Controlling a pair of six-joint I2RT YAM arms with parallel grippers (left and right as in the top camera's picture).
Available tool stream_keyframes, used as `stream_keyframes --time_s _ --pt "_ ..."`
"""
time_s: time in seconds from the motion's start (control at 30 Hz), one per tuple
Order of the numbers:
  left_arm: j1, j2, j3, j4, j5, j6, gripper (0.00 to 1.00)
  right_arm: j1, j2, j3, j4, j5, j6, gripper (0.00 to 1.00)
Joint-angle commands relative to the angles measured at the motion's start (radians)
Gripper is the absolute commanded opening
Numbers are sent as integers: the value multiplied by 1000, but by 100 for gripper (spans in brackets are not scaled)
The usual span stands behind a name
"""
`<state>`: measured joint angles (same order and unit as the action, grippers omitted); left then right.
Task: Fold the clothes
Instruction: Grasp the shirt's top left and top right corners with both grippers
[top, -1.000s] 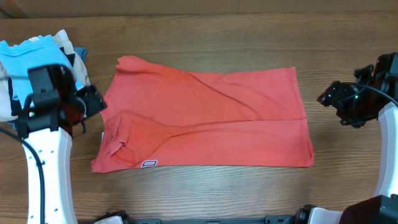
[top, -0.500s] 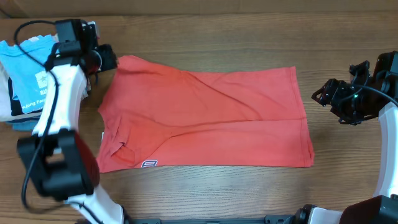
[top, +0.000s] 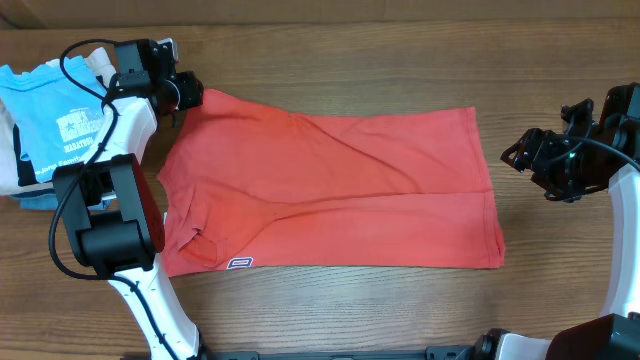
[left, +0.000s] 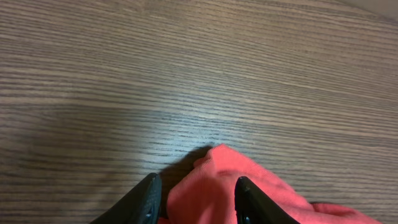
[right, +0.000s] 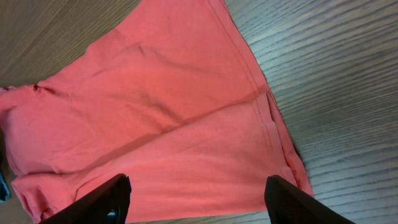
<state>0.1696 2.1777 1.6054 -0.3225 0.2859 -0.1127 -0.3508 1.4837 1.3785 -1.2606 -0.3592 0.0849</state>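
Mid-table: the coral-red T-shirt (top: 330, 190) lies spread flat, plain side up, with its long axis running from 9 to 3 o'clock in the overhead view; no lettering shows.
Cloth detail: diagonal creases cross the upper half, a straight layer edge runs along the middle toward 3 o'clock, and a small patch (top: 238, 263) sits near the 7 o'clock corner.
Left gripper (left: 198, 199): at the shirt's 10 o'clock corner, low over the wood, jaws spread with the raised tip of red cloth between them; they are not pressed onto it.
Right gripper (right: 198, 193): just off the shirt's 3 o'clock edge, apart from the cloth, jaws spread wide and holding nothing.
Done so far: judging by the mid-line edge and the tucked area at 8 o'clock, the shirt looks smoothed out and perhaps doubled once.
Left to do: the folding itself seems barely begun, as the shirt is not yet a compact packet; the corner pinch looks like the step in hand.
Surroundings: a light blue T-shirt (top: 50, 125) with white print tops a pile (top: 20, 165) of other garments at the 9 to 10 o'clock edge of the table (top: 400, 60), just beside the left arm.
Hard to tell: the printed front is hidden underneath, the sleeves cannot be made out, and the left wrist view cuts off all but the corner tip.
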Motion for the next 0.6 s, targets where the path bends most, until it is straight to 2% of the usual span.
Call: stream_keyframes --time_s 0.0,0.43,0.5,0.57 --pt "0 11 33 -8 22 -7 42 4 -18 19 1 2 -7 73" --pt "-1 35 33 -62 19 -7 42 4 -18 19 -3 2 -7 73" --pt "-1 35 33 -58 21 -7 38 4 -18 19 -2 2 -7 72" --pt "-2 35 33 -58 22 -7 27 4 -18 19 -2 2 -7 72"
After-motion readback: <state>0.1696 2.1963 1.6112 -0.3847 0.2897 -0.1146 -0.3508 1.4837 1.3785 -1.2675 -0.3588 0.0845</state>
